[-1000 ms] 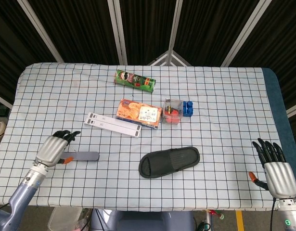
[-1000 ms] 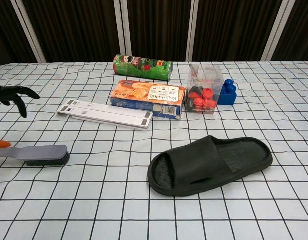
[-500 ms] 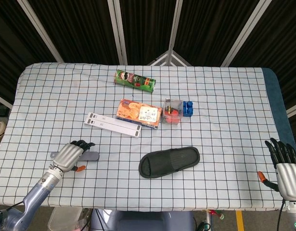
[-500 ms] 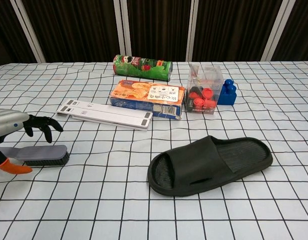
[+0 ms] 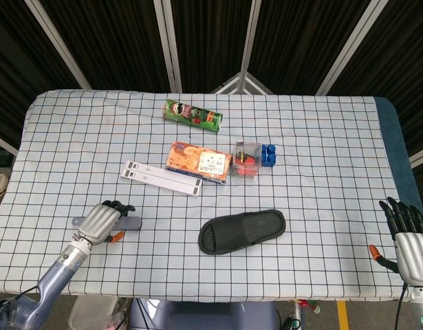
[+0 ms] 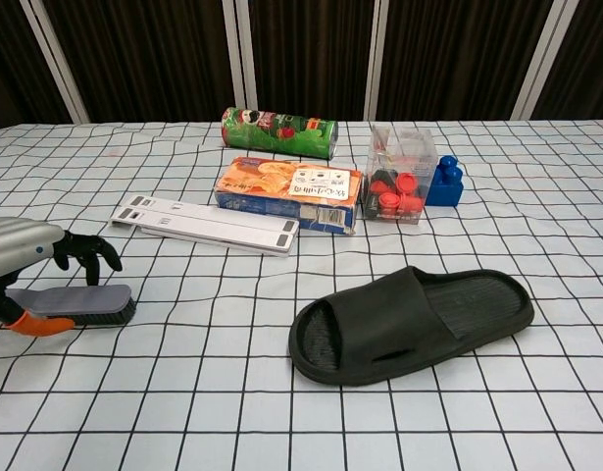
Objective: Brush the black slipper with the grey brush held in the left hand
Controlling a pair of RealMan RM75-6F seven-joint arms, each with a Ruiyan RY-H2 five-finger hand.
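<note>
The black slipper [image 5: 242,231] [image 6: 409,322] lies flat near the table's front, toe opening to the left. The grey brush [image 5: 132,222] [image 6: 85,302] lies on the checked cloth well left of it, bristles down. My left hand [image 5: 99,222] [image 6: 26,257] hovers over the brush handle. Its dark fingers [image 6: 85,250] arch above the brush with a gap showing, and the orange-tipped thumb sits by the handle's near side. My right hand [image 5: 406,237] is at the table's front right corner, fingers spread and holding nothing; the chest view does not show it.
Behind the slipper are an orange snack box [image 5: 199,161], a flat white bar [image 5: 163,178], a clear box of red parts [image 5: 246,159] with blue blocks [image 5: 268,154], and a green can [image 5: 192,115] lying on its side further back.
My left hand moved right from beside the brush's handle end to over the handle, then lowered slightly. My right hand drew back toward the front right corner.
</note>
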